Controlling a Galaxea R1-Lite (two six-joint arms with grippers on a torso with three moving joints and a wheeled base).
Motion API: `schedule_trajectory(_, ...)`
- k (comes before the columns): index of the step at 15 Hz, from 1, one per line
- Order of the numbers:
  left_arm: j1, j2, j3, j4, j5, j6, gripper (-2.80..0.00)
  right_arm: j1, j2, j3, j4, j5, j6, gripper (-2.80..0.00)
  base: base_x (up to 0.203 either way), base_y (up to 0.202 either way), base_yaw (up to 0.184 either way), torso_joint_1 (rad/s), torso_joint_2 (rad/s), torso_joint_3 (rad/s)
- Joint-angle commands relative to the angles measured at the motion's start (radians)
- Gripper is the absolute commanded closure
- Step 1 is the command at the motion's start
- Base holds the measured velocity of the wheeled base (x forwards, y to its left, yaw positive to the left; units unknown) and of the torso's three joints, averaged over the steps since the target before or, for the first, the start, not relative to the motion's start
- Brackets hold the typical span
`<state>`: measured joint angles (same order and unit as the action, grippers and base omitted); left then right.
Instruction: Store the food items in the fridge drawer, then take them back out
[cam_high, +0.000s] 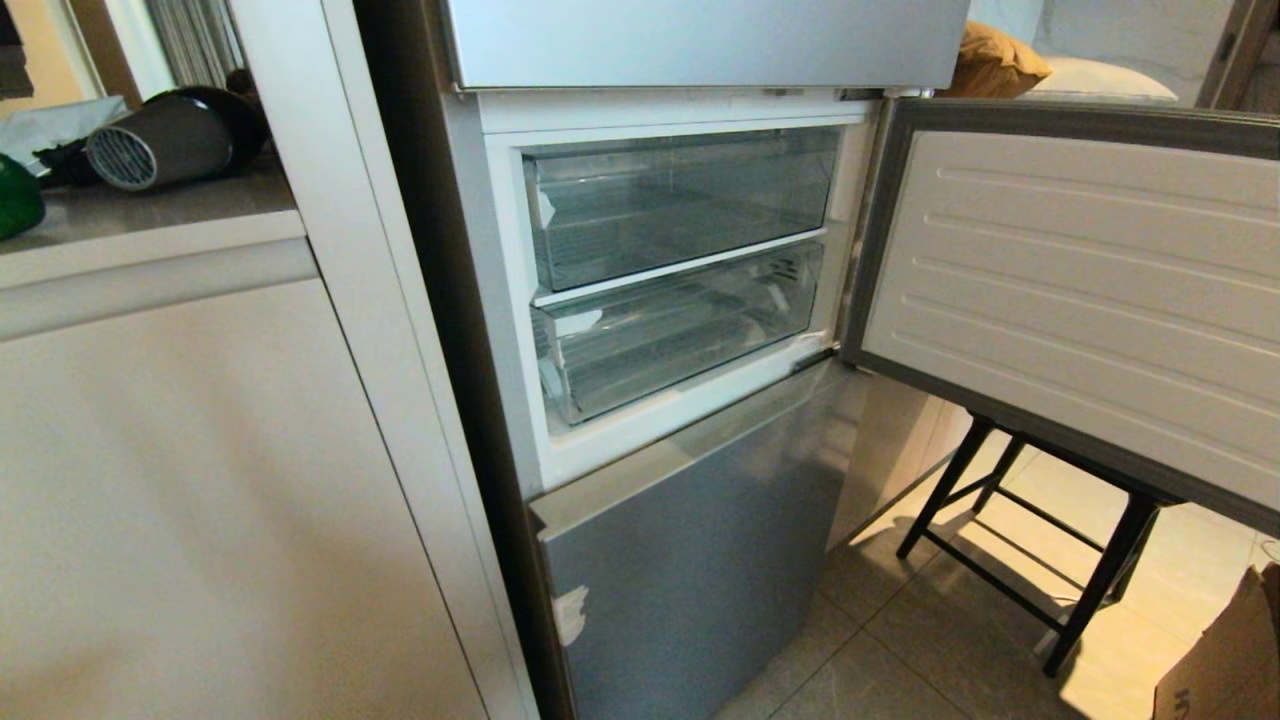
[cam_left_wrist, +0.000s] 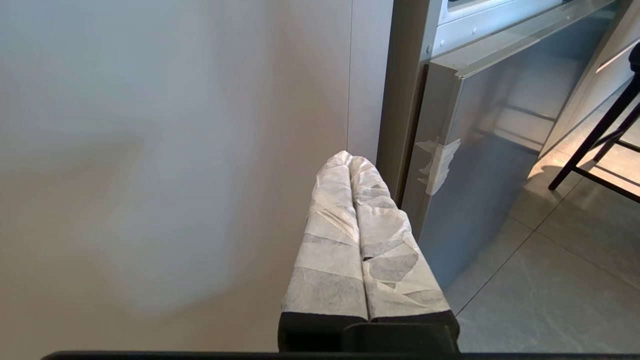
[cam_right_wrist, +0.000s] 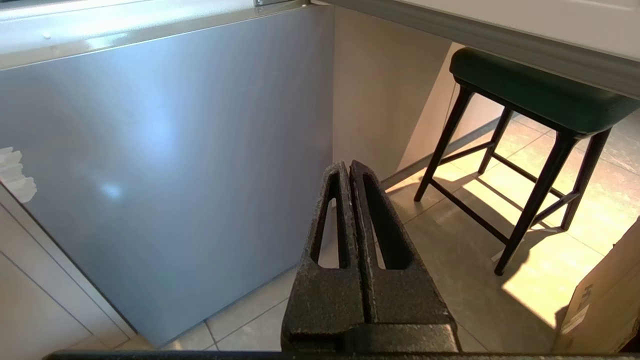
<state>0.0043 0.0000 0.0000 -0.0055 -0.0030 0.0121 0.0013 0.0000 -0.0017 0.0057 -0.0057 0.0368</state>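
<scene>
Kitchen flooring of grey tile surrounds the silver-grey fridge (cam_high: 690, 560), which serves as the landmark. Head view: the middle fridge door (cam_high: 1080, 290) stands swung open to the right of the fridge, above a black stool (cam_high: 1010, 540). Two clear bins sit in the open compartment; the lower, shallower one is taken to be the fridge drawer (cam_high: 680, 335), and it is pushed in. Neither pepper nor potato can be identified; a green object (cam_high: 18, 200) lies on the counter (cam_high: 150, 215) left of the fridge, partly cut off. Neither arm appears here.

Left wrist view: the left claw (cam_left_wrist: 350, 160) has its wrapped fingers pressed together, holding nothing, low beside the fridge's lower door and facing the white cabinet panel (cam_left_wrist: 175, 150).

Right wrist view: the right claw (cam_right_wrist: 347, 167) is likewise fully closed and empty, low in front of the lower door, with the stool nearby.

Hazards, as judgement: the open door may obstruct the right arm as it rises; a closed claw cannot hook the drawer front; the food is unlocated, so the drawer risks being opened with nothing in hand.
</scene>
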Motion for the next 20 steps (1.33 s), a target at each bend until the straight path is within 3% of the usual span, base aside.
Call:
schedule_trajectory(1,0.0,0.0,0.003,-0.001,0.0,0.0,0.0,0.0,0.002,0.0,0.0,0.0,0.0,0.0,0.0,0.0,0.0,0.0,0.0,0.0)
schedule_trajectory(6,0.0,0.0,0.003,-0.001,0.0,0.0,0.0,0.0,0.002,0.0,0.0,0.0,0.0,0.0,0.0,0.0,0.0,0.0,0.0,0.0)
schedule_trajectory(13,0.0,-0.002,0.003,-0.001,0.0,0.0,0.0,0.0,0.002,0.0,0.0,0.0,-0.002,0.0,-0.001,-0.006,0.156,0.001,0.0,0.003)
schedule_trajectory(16,0.0,0.0,0.003,-0.001,0.0,0.0,0.0,0.0,0.002,0.0,0.0,0.0,-0.005,0.0,0.0,0.0,0.027,0.001,0.0,0.0)
schedule_trajectory(20,0.0,-0.001,0.003,-0.001,0.0,0.0,0.0,0.0,0.002,-0.006,-0.001,0.002,-0.073,0.0,0.0,0.0,0.0,0.0,0.0,0.0)
